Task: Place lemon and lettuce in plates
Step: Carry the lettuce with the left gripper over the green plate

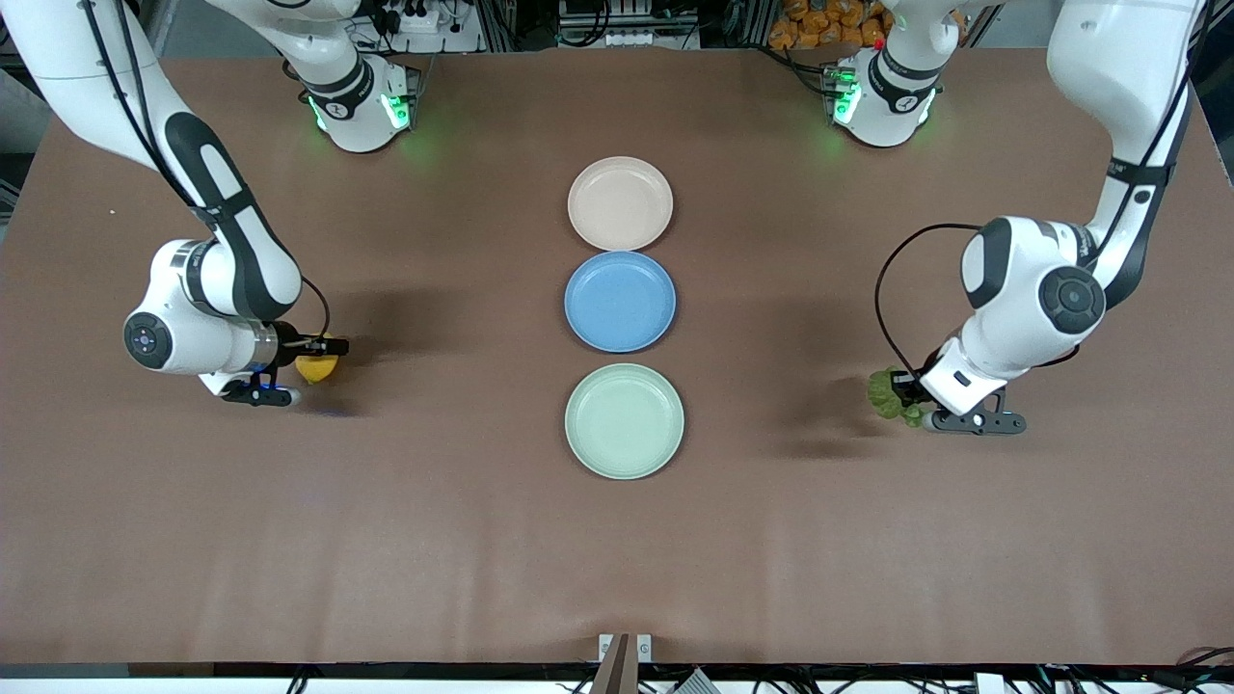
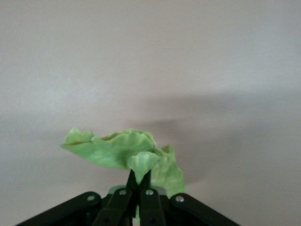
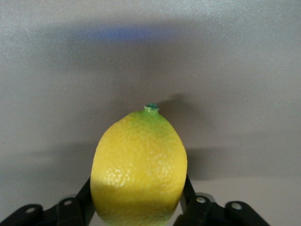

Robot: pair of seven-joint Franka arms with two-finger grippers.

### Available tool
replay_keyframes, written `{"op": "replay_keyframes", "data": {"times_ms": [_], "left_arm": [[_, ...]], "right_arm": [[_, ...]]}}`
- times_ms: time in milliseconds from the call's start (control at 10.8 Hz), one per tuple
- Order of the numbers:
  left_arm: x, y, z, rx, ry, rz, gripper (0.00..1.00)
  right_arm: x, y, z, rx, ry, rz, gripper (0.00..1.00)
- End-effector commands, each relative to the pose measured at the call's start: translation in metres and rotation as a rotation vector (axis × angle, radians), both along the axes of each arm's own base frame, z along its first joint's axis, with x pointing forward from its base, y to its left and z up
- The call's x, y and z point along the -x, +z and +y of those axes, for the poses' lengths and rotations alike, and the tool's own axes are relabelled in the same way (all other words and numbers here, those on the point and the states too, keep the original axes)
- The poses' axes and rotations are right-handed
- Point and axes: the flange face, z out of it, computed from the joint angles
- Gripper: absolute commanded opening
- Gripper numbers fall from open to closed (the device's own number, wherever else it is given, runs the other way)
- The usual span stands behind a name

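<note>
My right gripper (image 1: 310, 359) is closing on the yellow lemon (image 1: 317, 367) at the right arm's end of the table; in the right wrist view the lemon (image 3: 139, 167) fills the space between the black fingers (image 3: 188, 188). My left gripper (image 1: 901, 390) is shut on the green lettuce leaf (image 1: 885, 393) at the left arm's end; in the left wrist view the lettuce (image 2: 123, 150) is pinched between the closed fingertips (image 2: 132, 181). The beige-pink plate (image 1: 620, 203) and the mint green plate (image 1: 624, 420) lie empty in the table's middle.
A blue plate (image 1: 620, 301) lies between the two task plates, all three in a line down the middle of the brown table (image 1: 434, 540). The arms' bases stand along the table's edge farthest from the front camera.
</note>
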Motion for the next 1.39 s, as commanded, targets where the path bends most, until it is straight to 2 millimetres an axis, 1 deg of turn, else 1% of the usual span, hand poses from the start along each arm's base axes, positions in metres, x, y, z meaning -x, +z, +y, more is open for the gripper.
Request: {"op": "replay_keyframes", "data": {"times_ms": [0, 93, 186, 279, 371, 464, 557, 650, 743, 929, 1021, 1114, 1207, 1300], "left_arm": [[-0.002, 0.036, -0.051, 0.029, -0.020, -0.037, 0.00], [-0.002, 0.042, -0.070, 0.045, -0.021, -0.045, 0.00], [0.000, 0.046, -0.090, 0.055, -0.018, -0.051, 0.00], [0.002, 0.055, -0.126, 0.073, -0.013, -0.065, 0.00], [0.005, 0.055, -0.157, 0.093, 0.032, -0.060, 0.00], [0.016, 0.052, -0.193, 0.109, 0.054, -0.050, 0.00], [0.023, 0.045, -0.222, 0.124, 0.078, -0.036, 0.00], [0.022, 0.040, -0.240, 0.140, 0.102, -0.032, 0.00], [0.020, 0.037, -0.251, 0.156, 0.098, -0.040, 0.00], [0.014, 0.026, -0.276, 0.194, 0.077, -0.056, 0.00], [0.009, 0.015, -0.289, 0.207, 0.069, -0.051, 0.00], [0.008, 0.005, -0.307, 0.218, 0.055, -0.045, 0.00], [0.006, -0.003, -0.320, 0.215, 0.048, -0.059, 0.00], [0.011, -0.014, -0.333, 0.213, 0.054, -0.079, 0.00]], "right_arm": [[-0.005, 0.003, 0.003, -0.010, 0.000, -0.013, 0.06], [-0.007, 0.009, 0.006, -0.011, 0.006, -0.016, 0.01], [-0.009, 0.019, 0.008, -0.013, 0.009, -0.018, 0.00], [-0.012, 0.032, 0.010, -0.016, 0.011, -0.013, 0.00], [-0.011, 0.047, 0.010, -0.017, 0.014, -0.011, 0.00], [-0.009, 0.063, 0.012, -0.018, 0.019, 0.000, 0.00], [-0.007, 0.073, 0.020, -0.019, 0.034, 0.009, 0.00], [-0.005, 0.081, 0.027, -0.022, 0.043, 0.016, 0.00], [-0.003, 0.087, 0.035, -0.046, 0.034, 0.031, 0.00], [0.002, 0.099, 0.058, -0.156, 0.000, 0.090, 0.00], [0.003, 0.114, 0.072, -0.184, 0.011, 0.089, 0.00], [0.003, 0.122, 0.083, -0.195, 0.029, 0.098, 0.00], [0.003, 0.125, 0.087, -0.198, 0.038, 0.110, 0.00], [0.006, 0.128, 0.102, -0.202, 0.069, 0.111, 0.00]]}}
